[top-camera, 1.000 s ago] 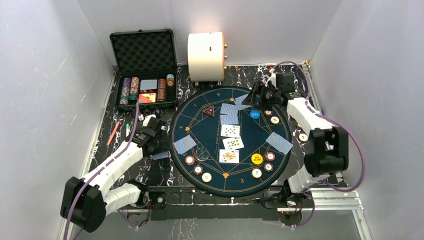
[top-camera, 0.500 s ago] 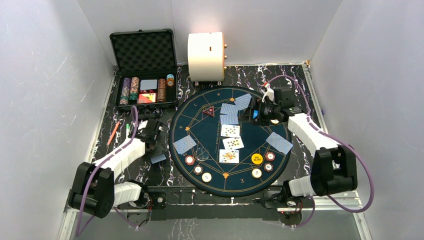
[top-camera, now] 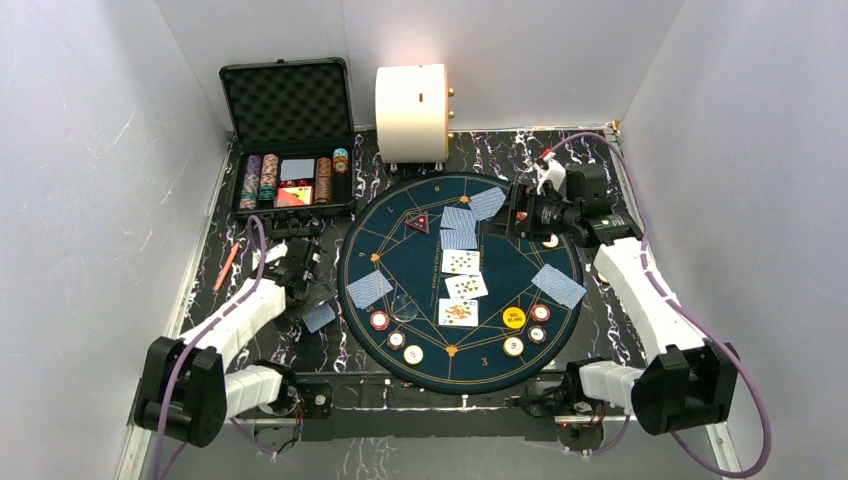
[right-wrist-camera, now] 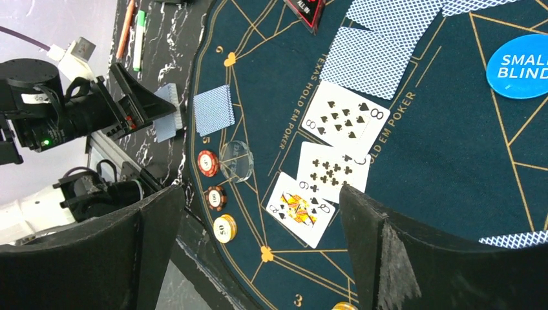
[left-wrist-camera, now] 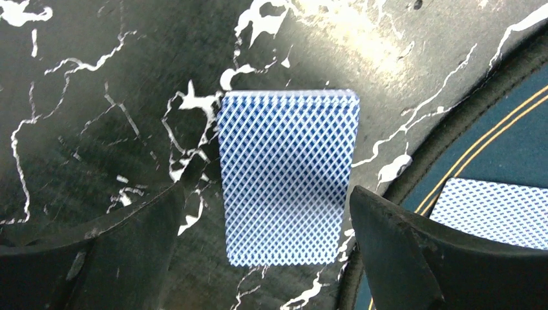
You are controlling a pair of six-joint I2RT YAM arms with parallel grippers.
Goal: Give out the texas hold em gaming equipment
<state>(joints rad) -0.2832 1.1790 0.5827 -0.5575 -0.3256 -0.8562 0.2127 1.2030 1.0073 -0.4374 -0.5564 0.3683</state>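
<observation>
- Nearest you, along the near rim of the round blue mat (top-camera: 452,372), lie red-and-white chips (top-camera: 379,320) and cream chips (top-camera: 413,354). They sit in two small clusters, one left and one right.
- The yellow button (top-camera: 514,318) sits just beyond the right cluster.
- Your left gripper (left-wrist-camera: 265,213) hangs over the black marble table (left-wrist-camera: 97,97), just off the mat's left edge, with its jaws spread wide.
- The blue-backed deck (left-wrist-camera: 287,177) lies flat on the table between the fingers, and neither finger touches it.
- On the mat's left side you have face-down cards (top-camera: 369,290), with a clear disc (top-camera: 405,305) just beside them. A second face-down hand (top-camera: 558,285) lies on the right side.
- Three face-up cards (top-camera: 461,262) run in a column down the middle of the mat.
- Your right gripper (right-wrist-camera: 258,194) hovers above the mat's far right part, its jaws wide and nothing between them.
- The blue button (right-wrist-camera: 525,64), marked SMALL BLIND, lies on the mat near that gripper.
- Farther on, more blue-backed cards (top-camera: 459,228) lie fanned, with the red triangular marker (top-camera: 417,222) just to their left.
- Farthest off, the open black case (top-camera: 285,105) stands at the far left with chip stacks in it. The cream cylinder (top-camera: 411,100) is just to its right.
</observation>
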